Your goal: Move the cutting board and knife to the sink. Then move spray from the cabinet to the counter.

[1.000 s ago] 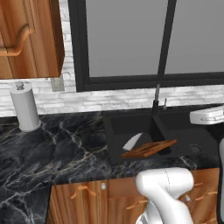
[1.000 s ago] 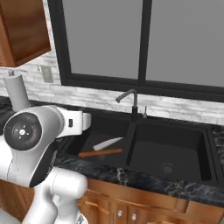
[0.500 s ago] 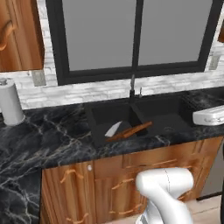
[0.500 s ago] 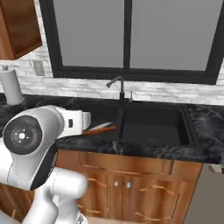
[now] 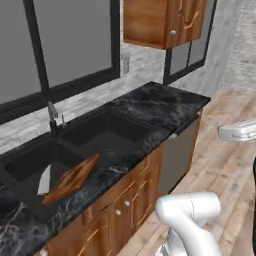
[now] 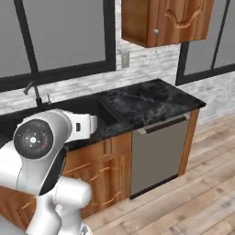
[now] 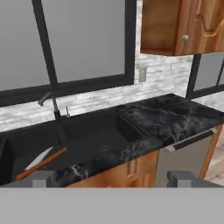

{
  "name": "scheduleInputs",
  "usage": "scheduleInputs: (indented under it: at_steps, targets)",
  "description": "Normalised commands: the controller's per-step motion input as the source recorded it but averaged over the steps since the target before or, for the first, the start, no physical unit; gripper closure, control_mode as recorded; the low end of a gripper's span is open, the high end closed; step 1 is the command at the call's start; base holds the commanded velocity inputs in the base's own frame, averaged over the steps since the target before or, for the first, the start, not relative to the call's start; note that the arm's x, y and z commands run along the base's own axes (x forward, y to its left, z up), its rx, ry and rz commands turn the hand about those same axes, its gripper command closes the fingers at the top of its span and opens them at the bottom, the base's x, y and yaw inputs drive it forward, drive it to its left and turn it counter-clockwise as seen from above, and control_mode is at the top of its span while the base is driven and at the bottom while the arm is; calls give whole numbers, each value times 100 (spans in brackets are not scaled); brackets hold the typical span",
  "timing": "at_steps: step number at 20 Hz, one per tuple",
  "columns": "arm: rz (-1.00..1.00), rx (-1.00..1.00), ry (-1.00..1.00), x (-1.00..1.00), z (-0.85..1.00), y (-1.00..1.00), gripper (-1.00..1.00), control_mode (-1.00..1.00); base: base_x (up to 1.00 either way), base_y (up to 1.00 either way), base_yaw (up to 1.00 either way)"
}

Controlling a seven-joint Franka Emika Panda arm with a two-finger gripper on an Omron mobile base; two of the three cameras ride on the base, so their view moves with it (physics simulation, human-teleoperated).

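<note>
In the left base view the whole scene has swung compared with a moment ago: the base has turned and pulled away, so the sink now sits at lower left and a stretch of black marble surface runs off to the right beneath the cabinet. That shift is the camera's, not the things'. The cutting board lies tilted in the left basin with the knife just beside it, so the first half of the task looks done and the robot seems to be heading for the spray. The right base view brings the same cabinet to the top, its doors shut, above the surface and a grey dishwasher front; the spray is presumably behind those doors. The hand view looks across the sink, where the cutting board leans on edge with the knife against it, and the right basin holds nothing visible. The end effector stands wide apart and holds nothing, and the cabinet hangs at upper right.
</note>
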Motion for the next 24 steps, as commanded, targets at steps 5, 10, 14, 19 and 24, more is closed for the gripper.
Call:
scheduleInputs:
  at_steps: [5,10,14,19,24]
  targets:
    - [0,0,0,0,0,0,-100,100,0,0,-100]
    - [0,0,0,0,0,0,-100,100,0,0,-100]
    - [0,0,0,0,0,0,-100,100,0,0,-100]
    - [0,0,0,0,0,0,-100,100,0,0,-100]
    - [0,0,0,0,0,0,-100,100,0,0,-100]
